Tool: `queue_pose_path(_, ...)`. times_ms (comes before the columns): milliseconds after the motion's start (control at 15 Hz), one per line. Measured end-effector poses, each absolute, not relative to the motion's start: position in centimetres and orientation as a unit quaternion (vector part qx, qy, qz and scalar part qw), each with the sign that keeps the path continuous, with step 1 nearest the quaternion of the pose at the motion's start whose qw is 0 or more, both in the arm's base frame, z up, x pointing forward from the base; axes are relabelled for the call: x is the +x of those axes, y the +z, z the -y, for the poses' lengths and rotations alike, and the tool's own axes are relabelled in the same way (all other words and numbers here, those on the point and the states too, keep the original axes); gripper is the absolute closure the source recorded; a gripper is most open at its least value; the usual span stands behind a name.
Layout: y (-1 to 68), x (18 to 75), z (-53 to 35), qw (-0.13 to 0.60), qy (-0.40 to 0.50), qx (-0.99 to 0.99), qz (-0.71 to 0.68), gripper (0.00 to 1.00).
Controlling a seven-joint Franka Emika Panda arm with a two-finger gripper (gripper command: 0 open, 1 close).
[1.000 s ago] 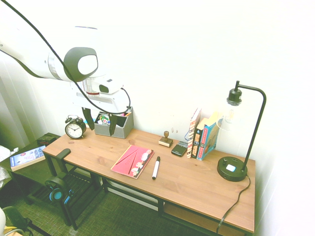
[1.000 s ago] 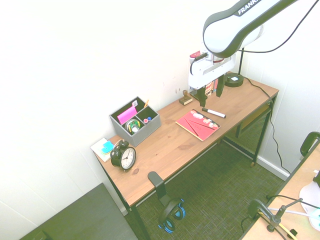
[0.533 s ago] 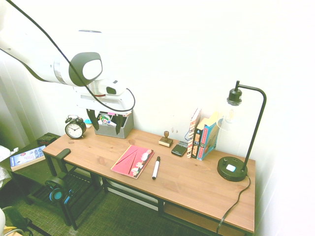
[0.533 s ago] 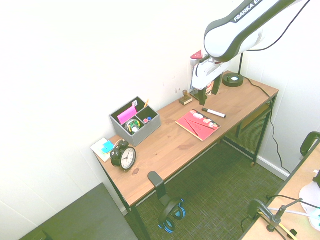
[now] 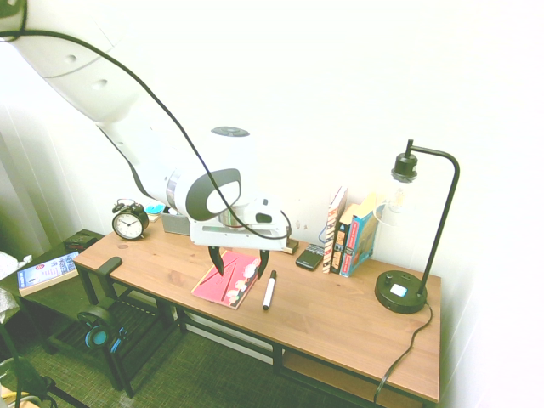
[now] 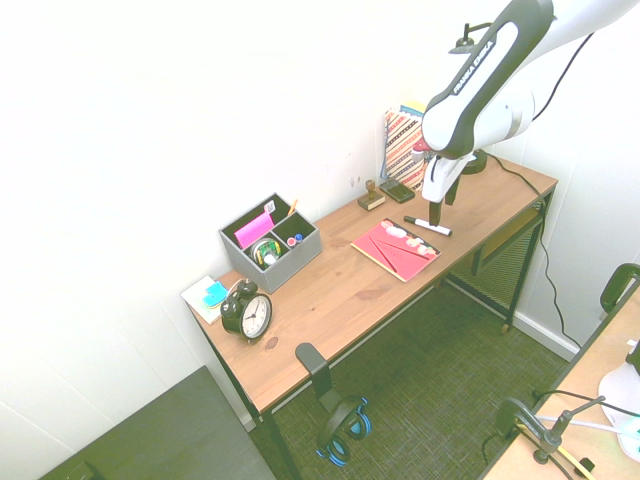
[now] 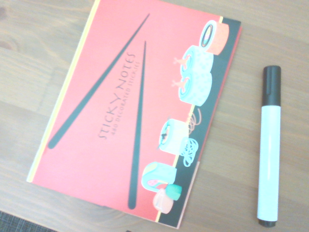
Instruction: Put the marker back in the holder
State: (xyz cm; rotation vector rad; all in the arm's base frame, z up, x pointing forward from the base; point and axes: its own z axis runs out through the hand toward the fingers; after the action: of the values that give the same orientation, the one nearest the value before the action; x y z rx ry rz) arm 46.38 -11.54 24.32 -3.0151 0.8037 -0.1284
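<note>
"How does the gripper stand?"

"The black two-finger gripper [image 5: 243,274] is open and empty, fingers spread above the flat pink sticky-notes booklet [image 5: 223,287]. The slim white marker pen with black cap and end [image 5: 269,293] lies on the brown wooden desk [image 5: 340,327], just beside the booklet."

"So, picking it up comes first. How would you do it well?"

"I'd shift over the white barrel until the marker sits midway between the fingers, turn them to close across its width, then come down straight. Low enough to grip the round body, but without pressing on the wood. Too far towards the booklet and a finger could catch its edge; off-centre, the pen may roll."

"And the holder?"

"The grey rectangular organiser box [image 6: 291,267] stands at the back of the desk, near the round black alarm clock [image 6: 247,311]. Lift clear of its rim later."

"Count them for me."

"One marker, one booklet, one organiser, one clock, one black desk lamp [image 5: 450,212], one wooden stamp [image 6: 371,197], one blue-and-black pair of headphones [image 6: 343,428]."
</note>
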Motion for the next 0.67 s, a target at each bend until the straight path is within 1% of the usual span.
queue_pose_path(267, 20.1, 47.9, 14.2, 0.003, -0.039, -0.966, -0.256, 0.00)
queue_pose_path(333, 19.2, 48.5, 14.9, 0.001, -0.041, -0.966, -0.257, 1.00)
queue_pose_path(667, 16.7, 51.0, 16.8, -0.005, -0.042, -0.965, -0.259, 1.00)
